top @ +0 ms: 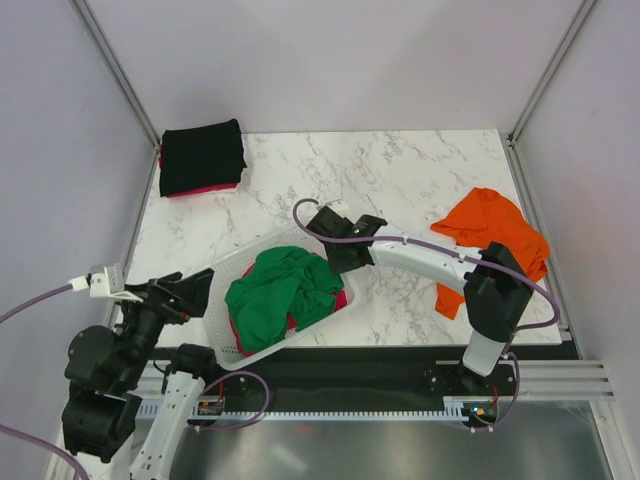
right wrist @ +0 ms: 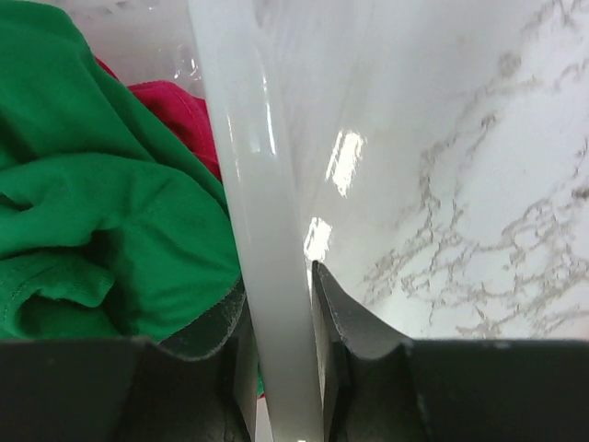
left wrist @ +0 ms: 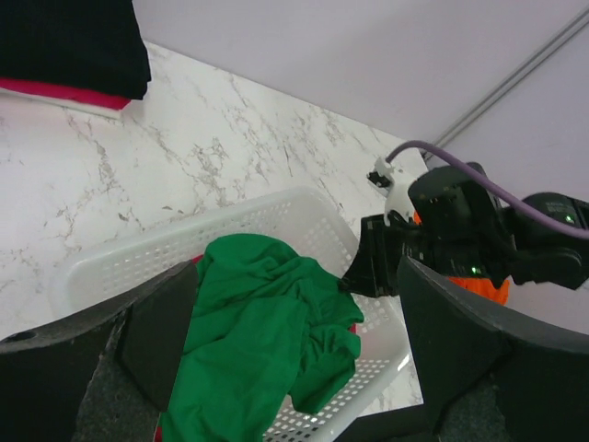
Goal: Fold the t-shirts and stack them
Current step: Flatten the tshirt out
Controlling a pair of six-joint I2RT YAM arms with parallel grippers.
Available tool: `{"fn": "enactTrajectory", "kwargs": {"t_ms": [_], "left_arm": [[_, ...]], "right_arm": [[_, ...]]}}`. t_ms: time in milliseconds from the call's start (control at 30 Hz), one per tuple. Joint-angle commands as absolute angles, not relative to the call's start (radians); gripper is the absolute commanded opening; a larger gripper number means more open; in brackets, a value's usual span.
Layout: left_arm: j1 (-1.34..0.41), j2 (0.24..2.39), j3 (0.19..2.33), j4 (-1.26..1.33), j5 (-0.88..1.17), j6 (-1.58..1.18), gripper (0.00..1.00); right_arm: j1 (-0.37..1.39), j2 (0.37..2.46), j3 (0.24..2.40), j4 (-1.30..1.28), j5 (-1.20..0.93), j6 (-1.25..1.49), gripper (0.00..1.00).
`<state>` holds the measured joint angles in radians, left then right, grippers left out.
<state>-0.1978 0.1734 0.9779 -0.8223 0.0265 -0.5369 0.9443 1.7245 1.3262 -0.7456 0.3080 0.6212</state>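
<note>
We see our right fingers (right wrist: 345, 318) pinching the white basket rim (right wrist: 262, 230); inside, a green t-shirt (right wrist: 101, 203) lies over what seems a pink-red t-shirt (right wrist: 175, 115).

White with thin grey marble veining on the worktop (top: 400, 180). Plain bright colour on the green t-shirt (top: 285, 290) at 7 o'clock, in a white lattice basket (top: 232, 268) over a pink-red t-shirt (right wrist: 179, 115). Solid, unpatterned tone on the orange t-shirt (top: 495, 235) at 3 o'clock. At 11 o'clock a black t-shirt (top: 202, 155) with a pink-red edge (top: 205, 189) beneath. Purple on the cables (top: 40, 298), black and white on the arms (top: 425, 258).
</note>
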Motion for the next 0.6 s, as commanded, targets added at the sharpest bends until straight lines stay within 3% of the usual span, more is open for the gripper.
{"fn": "enactTrajectory", "kwargs": {"t_ms": [0,333,567], "left_arm": [[-0.199,0.146,1.014,-0.951,-0.020,-0.514,0.96],[-0.199,0.106,1.071,-1.031,-0.015,-0.529,0.96],[-0.199,0.109,1.098,-1.051,-0.008,-0.535,0.96]], "right_arm": [[0.921,1.810,1.469,-0.640,0.314,0.724,0.00],[0.838,1.864,1.609,-0.721,0.337,0.597,0.00],[0.692,1.815,1.558,-0.715,0.304,0.525,0.00]]}}
